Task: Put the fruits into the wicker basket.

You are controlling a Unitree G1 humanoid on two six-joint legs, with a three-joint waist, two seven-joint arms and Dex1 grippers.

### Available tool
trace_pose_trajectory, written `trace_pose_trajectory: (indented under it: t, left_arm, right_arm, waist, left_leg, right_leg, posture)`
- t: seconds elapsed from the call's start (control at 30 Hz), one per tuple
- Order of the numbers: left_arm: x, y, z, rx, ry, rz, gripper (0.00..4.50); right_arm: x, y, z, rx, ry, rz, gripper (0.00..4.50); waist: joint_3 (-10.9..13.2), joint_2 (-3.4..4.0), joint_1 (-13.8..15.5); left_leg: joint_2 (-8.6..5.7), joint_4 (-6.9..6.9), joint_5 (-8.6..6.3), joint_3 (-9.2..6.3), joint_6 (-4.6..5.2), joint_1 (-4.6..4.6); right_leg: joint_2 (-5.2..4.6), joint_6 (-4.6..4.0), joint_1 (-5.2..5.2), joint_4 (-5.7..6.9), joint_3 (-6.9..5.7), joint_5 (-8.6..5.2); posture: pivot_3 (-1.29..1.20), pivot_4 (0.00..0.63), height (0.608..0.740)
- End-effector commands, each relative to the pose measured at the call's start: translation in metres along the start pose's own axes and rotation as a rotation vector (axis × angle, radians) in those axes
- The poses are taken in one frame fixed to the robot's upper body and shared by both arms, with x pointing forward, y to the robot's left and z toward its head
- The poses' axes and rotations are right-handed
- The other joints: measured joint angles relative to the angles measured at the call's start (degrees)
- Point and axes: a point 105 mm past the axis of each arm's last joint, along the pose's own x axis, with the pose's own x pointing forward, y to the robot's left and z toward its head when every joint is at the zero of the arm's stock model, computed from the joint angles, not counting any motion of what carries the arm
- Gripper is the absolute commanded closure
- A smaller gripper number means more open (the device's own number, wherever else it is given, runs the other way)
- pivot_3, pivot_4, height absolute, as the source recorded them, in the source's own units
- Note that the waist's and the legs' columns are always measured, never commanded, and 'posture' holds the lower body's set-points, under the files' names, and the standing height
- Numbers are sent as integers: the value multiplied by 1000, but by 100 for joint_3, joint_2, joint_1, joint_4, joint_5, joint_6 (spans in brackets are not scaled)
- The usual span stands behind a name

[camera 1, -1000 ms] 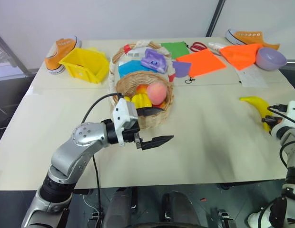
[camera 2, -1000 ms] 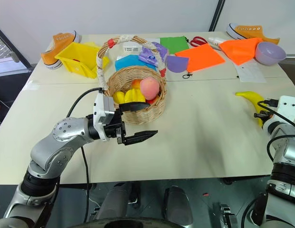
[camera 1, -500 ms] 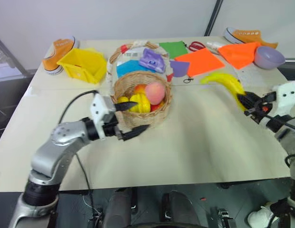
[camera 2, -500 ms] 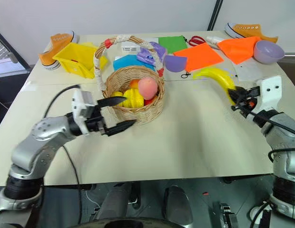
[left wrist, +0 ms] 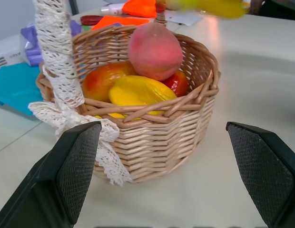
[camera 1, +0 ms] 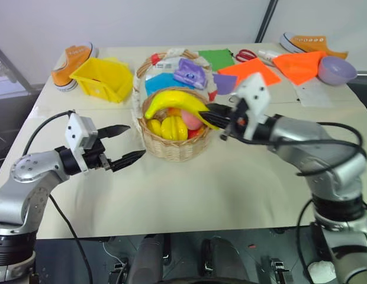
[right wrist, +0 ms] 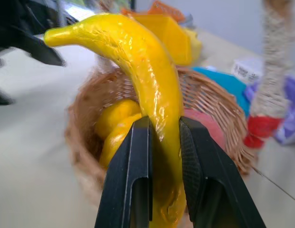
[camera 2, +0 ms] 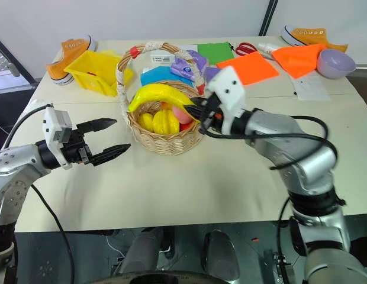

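The wicker basket (camera 1: 174,148) stands mid-table with its arched handle (camera 2: 129,59) and holds a pinkish peach (left wrist: 154,51), yellow pieces (camera 1: 169,126) and orange-red pieces (left wrist: 101,81). My right gripper (camera 1: 213,118) is shut on one end of the long yellow banana (camera 1: 173,102), which hangs just above the basket's opening. In the right wrist view both fingers (right wrist: 134,166) clamp the banana (right wrist: 147,76) over the basket. My left gripper (camera 1: 127,144) hovers open above the table to the left of the basket, empty, its fingers (left wrist: 73,171) pointing at the basket's side.
A yellow plastic bin (camera 1: 105,78) and an orange shoe (camera 1: 74,62) sit at the back left. Behind the basket lie a purple toy (camera 1: 190,74) and coloured cloths (camera 1: 248,76). A purple bowl (camera 1: 335,68) and another shoe (camera 1: 311,44) are at the back right.
My right arm swung left and up, carrying the banana from the table's right side to above the basket. My left gripper drew back leftward from the basket, staying open.
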Motion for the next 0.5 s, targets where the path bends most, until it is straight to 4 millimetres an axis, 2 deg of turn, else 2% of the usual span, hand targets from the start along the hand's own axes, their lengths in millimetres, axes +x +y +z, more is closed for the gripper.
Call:
trace_pose_trajectory:
  t: [0.03,0.1,0.2,0.33,0.43,0.5]
  left_arm:
    - [-1,-4,13,44,-33,-4,0]
    - [1,-7,16,45,-40,-6,0]
    - [3,-10,18,43,-49,-7,0]
    - [10,-18,21,37,-68,-28,0]
    - [17,-27,25,26,-90,-60,0]
    - [22,-32,27,18,-105,-82,0]
  right_arm:
    - [18,-4,0,-67,30,-57,3994]
    - [25,1,2,-62,17,-38,3994]
    - [26,15,9,-94,-22,25,2751]
    - [11,18,20,-155,-85,45,704]
    - [-16,19,27,-180,-128,91,704]
    - [-31,12,30,-172,-138,86,704]
  waist:
    - [0,0,7]
    - [0,0,6]
    - [0,0,5]
    - [0,0,3]
    - [0,-1,47]
    - [0,-2,51]
  left_leg:
    - [-1,1,0,0,0,-1]
    - [-3,5,0,0,2,-5]
    - [-3,11,1,1,4,-6]
    - [-2,12,0,0,5,-6]
    - [-2,13,-1,-1,6,-6]
    - [-4,16,-3,-1,10,-6]
  right_leg:
    - [0,0,1,0,-2,0]
    - [2,6,1,1,-5,3]
    - [5,14,2,1,-5,7]
    - [9,15,2,3,-4,8]
    - [10,15,4,2,-5,8]
    - [8,17,8,0,-5,9]
  posture:
    - [0,150,729]
    - [0,150,729]
    - [0,150,729]
    - [0,150,729]
    - [0,150,729]
    - [0,150,729]
